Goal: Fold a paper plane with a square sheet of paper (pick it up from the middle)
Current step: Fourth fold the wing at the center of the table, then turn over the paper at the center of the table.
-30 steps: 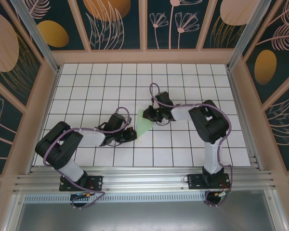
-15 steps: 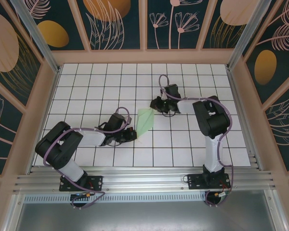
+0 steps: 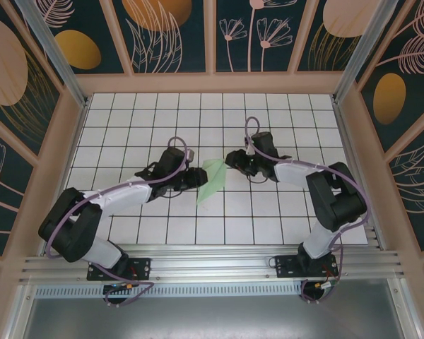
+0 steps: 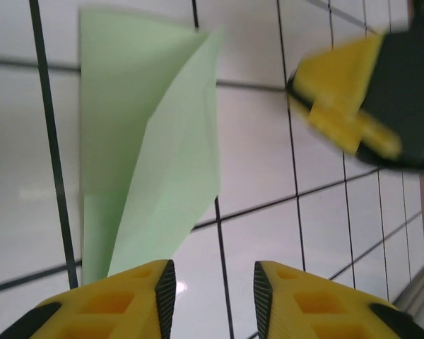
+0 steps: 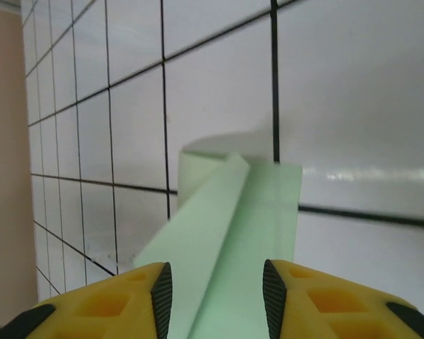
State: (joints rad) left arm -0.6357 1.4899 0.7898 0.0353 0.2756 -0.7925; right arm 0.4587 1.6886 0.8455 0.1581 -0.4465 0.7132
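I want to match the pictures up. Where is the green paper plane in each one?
Top external: the paper plane lies flat near the centre of the picture, pointing down-left.
Left wrist: it fills the upper left and narrows toward the bottom edge.
Right wrist: it is in the lower middle, running off the bottom edge.
Shared landmark: the black grid lines of the white table that the plane lies across.
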